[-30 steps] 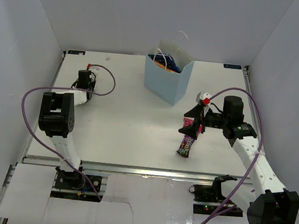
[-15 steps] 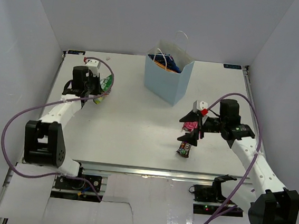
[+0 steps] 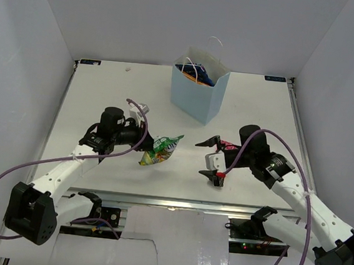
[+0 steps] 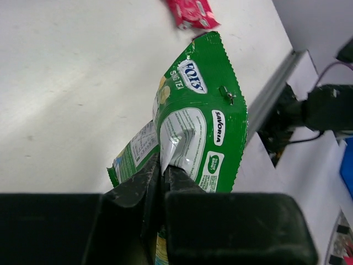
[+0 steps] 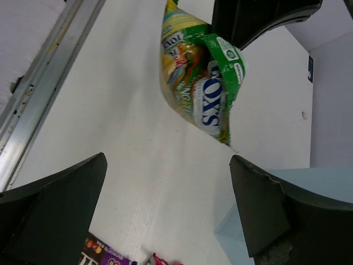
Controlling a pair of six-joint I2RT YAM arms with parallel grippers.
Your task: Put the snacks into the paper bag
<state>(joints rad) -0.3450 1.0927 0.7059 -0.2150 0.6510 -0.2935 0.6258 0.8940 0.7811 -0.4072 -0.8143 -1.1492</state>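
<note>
Firmly, the left fingers [image 4: 135, 190] are clamped on one end of the green packet [image 4: 204, 116], holding it clear of the surface [image 3: 105, 100] in front of the paper bag [image 3: 198, 103], with bare surface between packet and bag. The right fingers [image 5: 55, 204] stand wide apart, gripping nothing, by the small pink packet [image 4: 190, 12] and dark brown candy pack [image 5: 102, 253], well in front of the bag near the surface's front edge.

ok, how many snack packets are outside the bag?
3. Green packet held in the left claw; pink packet and candy pack on the table by the right claw. The right claw could hide another.
</note>
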